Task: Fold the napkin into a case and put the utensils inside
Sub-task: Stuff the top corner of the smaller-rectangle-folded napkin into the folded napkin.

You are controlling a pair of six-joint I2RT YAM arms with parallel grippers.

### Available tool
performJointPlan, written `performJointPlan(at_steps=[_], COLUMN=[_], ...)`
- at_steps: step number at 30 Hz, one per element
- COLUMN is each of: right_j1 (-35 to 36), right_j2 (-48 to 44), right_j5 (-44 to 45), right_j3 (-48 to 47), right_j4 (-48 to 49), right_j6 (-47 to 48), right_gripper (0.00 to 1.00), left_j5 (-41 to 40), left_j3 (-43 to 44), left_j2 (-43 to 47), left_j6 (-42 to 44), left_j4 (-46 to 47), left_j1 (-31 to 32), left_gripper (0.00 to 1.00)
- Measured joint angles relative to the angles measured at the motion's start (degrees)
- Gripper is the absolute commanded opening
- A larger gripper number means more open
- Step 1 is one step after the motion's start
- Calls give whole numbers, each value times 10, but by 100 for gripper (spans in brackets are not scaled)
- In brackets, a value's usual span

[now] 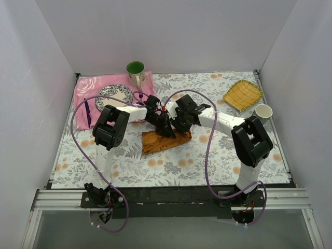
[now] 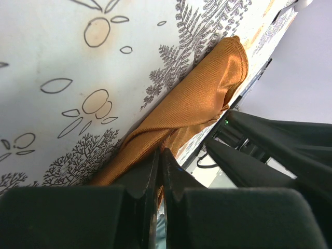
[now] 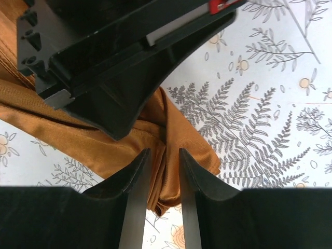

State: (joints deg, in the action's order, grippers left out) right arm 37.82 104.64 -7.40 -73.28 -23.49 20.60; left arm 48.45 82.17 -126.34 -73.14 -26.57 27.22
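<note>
**NAPKIN FOLD: BOTH HANDS AT THE CLOTH**

1. Locate the shiny rust-orange satin napkin (image 1: 155, 144). It lies near the middle of the table (image 1: 218, 155), on a white covering printed with grey ferns and orange flowers. In the top view you see it as a partly folded, elongated strip running left to right. The two hands meet over its far right part.

2. Check the left hand (image 2: 159, 161). Its two black fingers (image 2: 140, 179) are nearly closed, with only a small gap. A sliver of orange cloth shows between them, so this hand pinches an edge of the napkin. From the fingertips a ridge of cloth runs away to a rounded far corner.

3. Check the right hand (image 3: 163, 151). Its fingers (image 3: 137, 176) stand a little apart and straddle a bunched fold at the napkin's end. You cannot tell whether the pads press on that fold. The black body of the left hand crosses the napkin just beyond these fingertips.

4. Note the other items:
   - A pink cloth with faint flowers (image 1: 85, 88) lies at the far left.
   - A round patterned plate (image 1: 114, 95) rests on the pink cloth.
   - A mug with a green inside (image 1: 136, 70) stands at the pink cloth's far edge.
   - A yellow woven tray (image 1: 243, 94) and a white cup (image 1: 263, 111) sit at the far right, well apart from the napkin.
</note>
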Motion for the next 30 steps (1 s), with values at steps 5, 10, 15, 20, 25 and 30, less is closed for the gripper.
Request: performJointPlan(at_steps=[5, 10, 15, 20, 25, 30], right_j1=[12, 18, 25, 29, 32, 30], right_j2=[13, 17, 13, 7, 7, 7], right_j5=[30, 64, 91, 115, 133, 151], right_j3=[23, 45, 56, 66, 68, 74], right_j4=[13, 43, 73, 93, 104, 120], right_j6=[13, 24, 32, 37, 40, 56], right_gripper=[35, 37, 39, 38, 39, 7], left_j5=[0, 0, 0, -1, -2, -2], left_j3=[0, 0, 0, 0, 0, 0], left_j2=[0, 0, 0, 0, 0, 0], left_j6=[0, 0, 0, 0, 0, 0], left_j4=[0, 0, 1, 3, 3, 2], left_j1=[0, 0, -1, -1, -1, -1], left_gripper=[0, 0, 0, 0, 0, 0])
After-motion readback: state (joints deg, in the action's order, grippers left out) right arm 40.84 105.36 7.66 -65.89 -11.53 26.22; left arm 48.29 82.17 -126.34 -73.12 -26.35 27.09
